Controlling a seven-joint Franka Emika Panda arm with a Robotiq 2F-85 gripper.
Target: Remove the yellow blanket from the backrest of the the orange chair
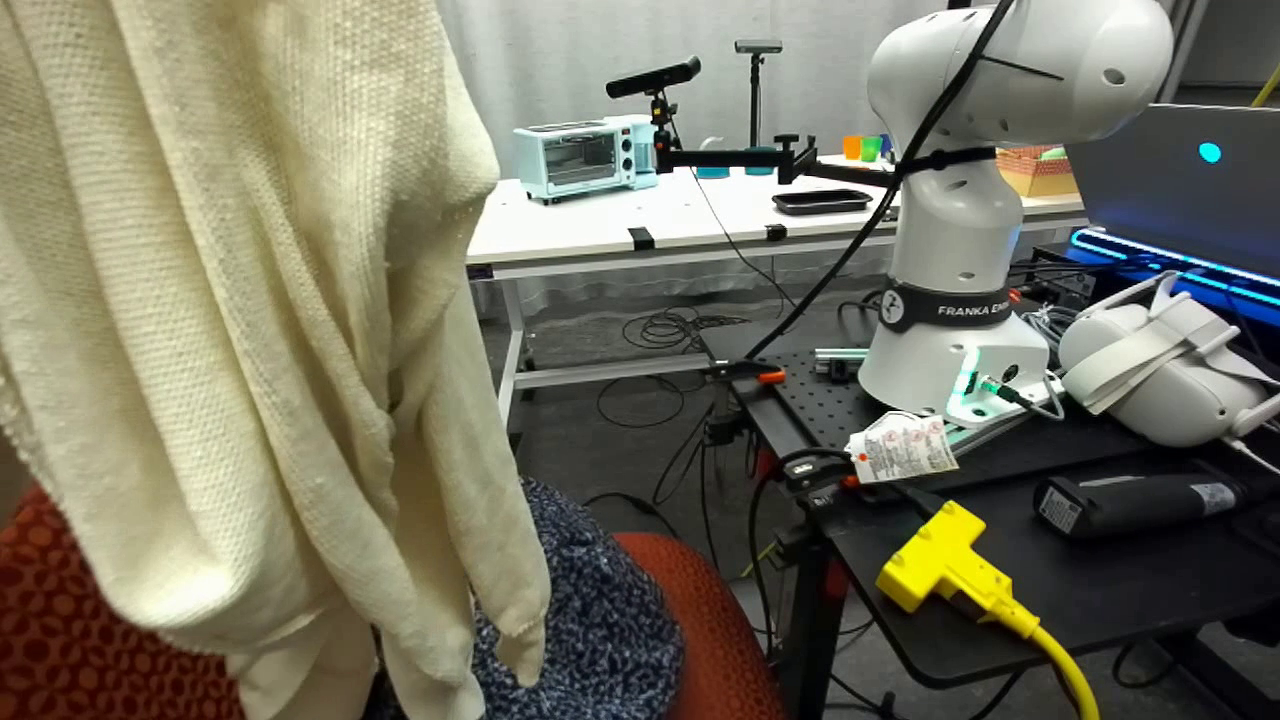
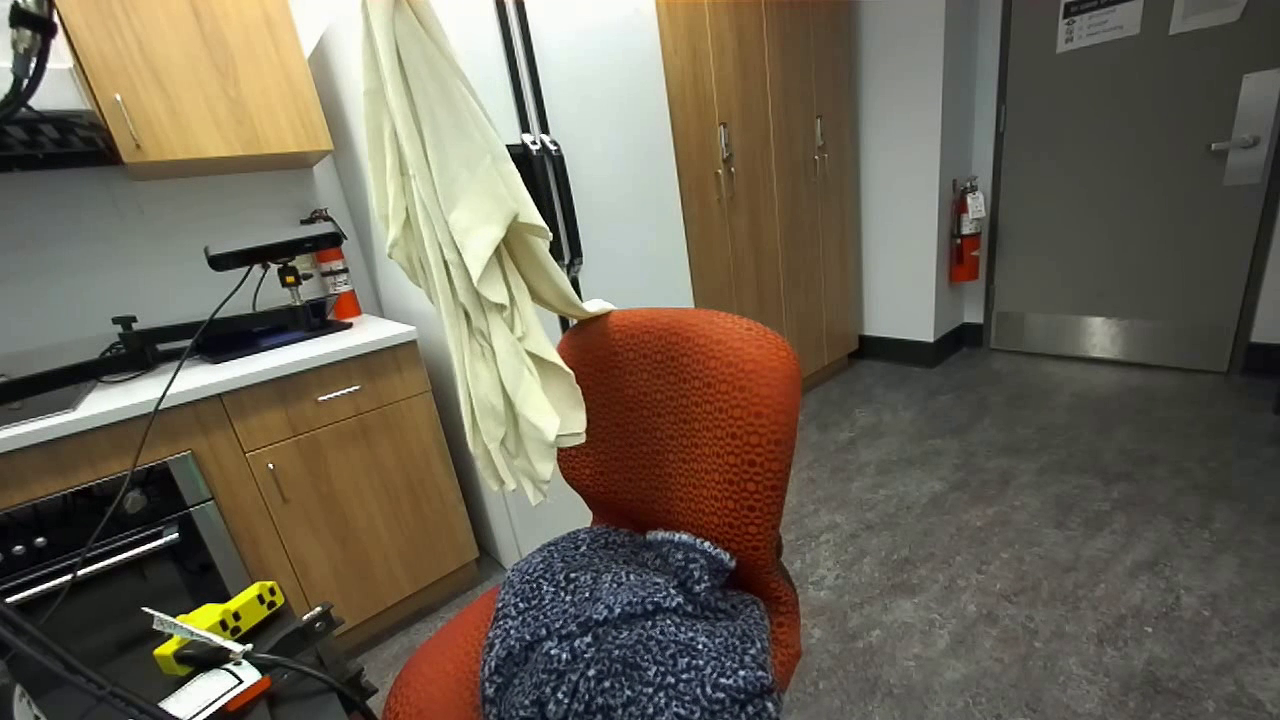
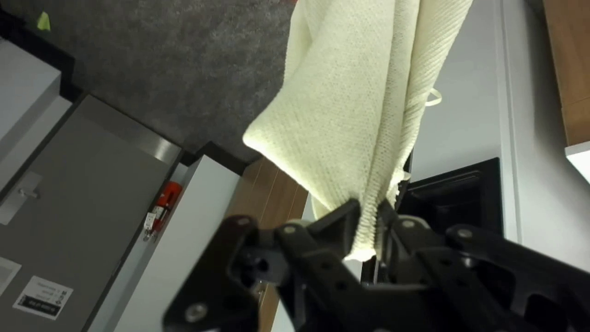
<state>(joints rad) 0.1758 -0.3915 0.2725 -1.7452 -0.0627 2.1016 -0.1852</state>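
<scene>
The pale cream-yellow blanket hangs in long folds in both exterior views (image 1: 250,300) (image 2: 470,230), and its top runs out of the picture. In an exterior view a corner of it reaches the top edge of the rust-orange backrest (image 2: 690,410); most of it hangs beside the backrest, over one side edge. The orange chair (image 2: 435,660) also shows behind the blanket in an exterior view (image 1: 690,610). In the wrist view my gripper (image 3: 368,206) is shut on a bunched edge of the blanket (image 3: 341,106). The gripper is out of sight in both exterior views.
A dark blue-grey speckled cloth (image 2: 630,640) lies on the chair's seat. The black robot table (image 1: 1050,610) with a yellow plug (image 1: 940,560) stands beside the chair. A white table (image 1: 590,220) and a kitchen counter (image 2: 390,335) with camera mounts stand near.
</scene>
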